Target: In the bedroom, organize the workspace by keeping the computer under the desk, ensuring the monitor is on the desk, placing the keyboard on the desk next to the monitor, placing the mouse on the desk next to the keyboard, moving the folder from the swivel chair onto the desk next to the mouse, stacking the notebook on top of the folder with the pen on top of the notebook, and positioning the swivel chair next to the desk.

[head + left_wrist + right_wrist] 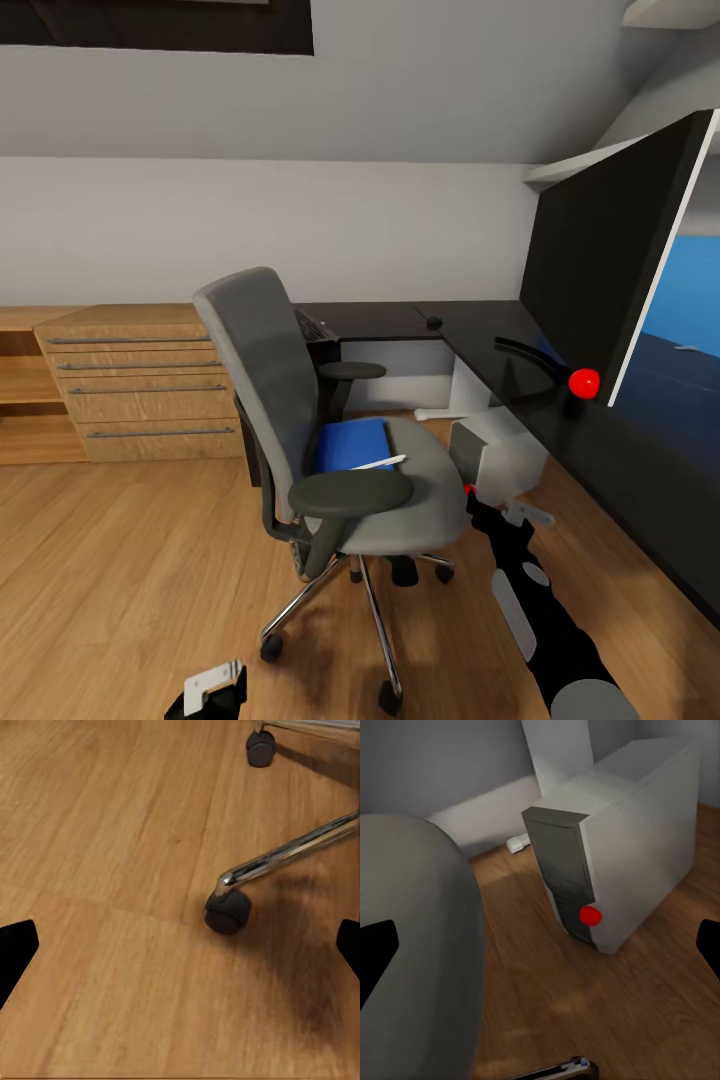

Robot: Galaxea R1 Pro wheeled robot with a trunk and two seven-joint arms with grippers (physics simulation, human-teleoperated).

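Home bedroom workspace, simulated. Sloped attic ceiling (660, 90) over plain grey walls; wood plank floor (100, 580). Dark L-shaped corner desk (480, 325) carrying a large monitor (610, 250). Grey swivel chair (300, 430) on castors, beside the desk. Grey computer (622, 862) tower standing on the floor. Low wooden drawer unit (140, 385) against the wall.

1. Swivel chair (300, 420): matt grey cloth, dark plastic armrests, glossy chromed metal legs.
2. Floor (110, 560): smooth wood planks.
3. Desk (470, 335): dark, smooth.
4. Computer (615, 847): matt grey casing.
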